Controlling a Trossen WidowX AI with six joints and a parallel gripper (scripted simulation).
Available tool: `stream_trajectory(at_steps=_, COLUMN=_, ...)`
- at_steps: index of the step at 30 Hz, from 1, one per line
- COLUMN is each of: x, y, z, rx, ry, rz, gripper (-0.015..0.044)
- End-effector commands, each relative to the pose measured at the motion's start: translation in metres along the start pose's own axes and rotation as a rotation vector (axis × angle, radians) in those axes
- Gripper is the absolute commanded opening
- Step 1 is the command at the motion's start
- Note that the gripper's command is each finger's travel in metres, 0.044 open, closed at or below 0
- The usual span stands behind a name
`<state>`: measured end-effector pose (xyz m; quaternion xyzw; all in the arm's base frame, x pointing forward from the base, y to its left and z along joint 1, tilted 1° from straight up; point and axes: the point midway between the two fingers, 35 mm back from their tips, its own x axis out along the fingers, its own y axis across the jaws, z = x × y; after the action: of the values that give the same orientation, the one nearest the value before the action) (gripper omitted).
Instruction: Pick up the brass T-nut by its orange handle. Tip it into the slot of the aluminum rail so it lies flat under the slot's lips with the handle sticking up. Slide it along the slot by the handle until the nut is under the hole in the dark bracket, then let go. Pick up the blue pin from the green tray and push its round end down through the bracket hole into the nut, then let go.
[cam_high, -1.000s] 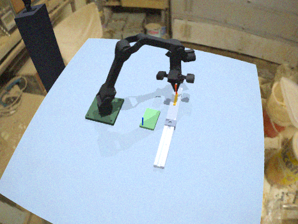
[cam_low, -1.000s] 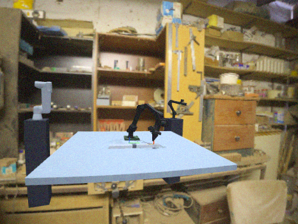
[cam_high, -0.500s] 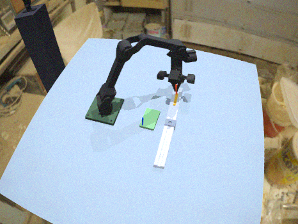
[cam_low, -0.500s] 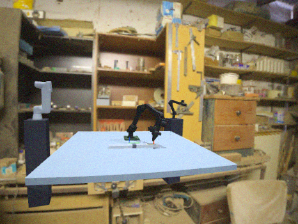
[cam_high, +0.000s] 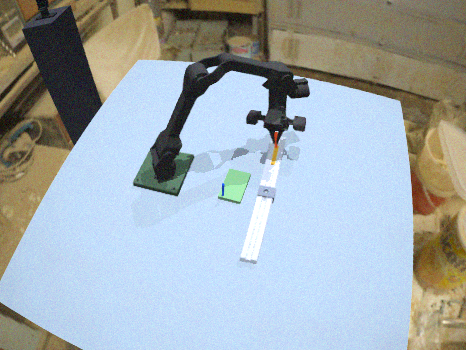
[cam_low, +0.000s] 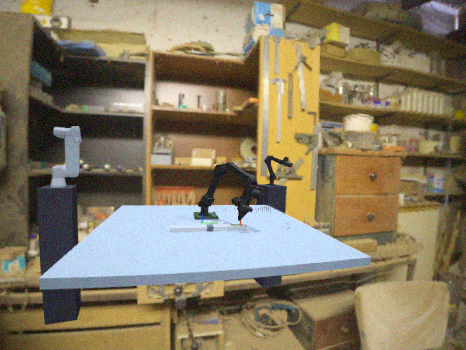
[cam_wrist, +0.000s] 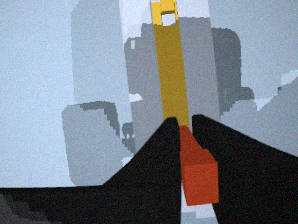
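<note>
Top view: fingers (cam_high: 276, 139) (cam_low: 241, 219) pinch the orange handle (cam_high: 276, 140) (cam_low: 240, 223) (cam_wrist: 200, 175) over the rail.
The brass T-nut (cam_high: 274, 156) (cam_wrist: 171, 75) extends down to the aluminum rail (cam_high: 255, 232) (cam_low: 187, 229) (cam_wrist: 202, 65), at its end nearer the counter's (cam_high: 325, 280) (cam_low: 210, 260) far edge, apart from the dark bracket (cam_high: 266, 192) (cam_low: 210, 227).

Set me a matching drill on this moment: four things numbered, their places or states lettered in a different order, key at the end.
1. orange handle
2. blue pin
3. dark bracket
4. gripper

A. on the green tray
B. closed over one end portion of the aluminum rail
C. pinched between two black fingers
D. straddling the rail partway along, with a hole in its top

Pairs: 1-C, 2-A, 3-D, 4-B
</note>
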<state>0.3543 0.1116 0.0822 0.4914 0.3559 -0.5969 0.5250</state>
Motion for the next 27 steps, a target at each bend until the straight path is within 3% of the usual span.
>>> stream_trajectory(at_steps=1, x=-0.0007, y=0.0010, z=-0.0006, rx=-0.006, ry=0.002, rz=-0.006, gripper=-0.0150)
stream_trajectory(at_steps=27, x=0.0008, y=0.0040, z=0.0024, rx=-0.015, ry=-0.004, rz=-0.038, gripper=-0.0150)
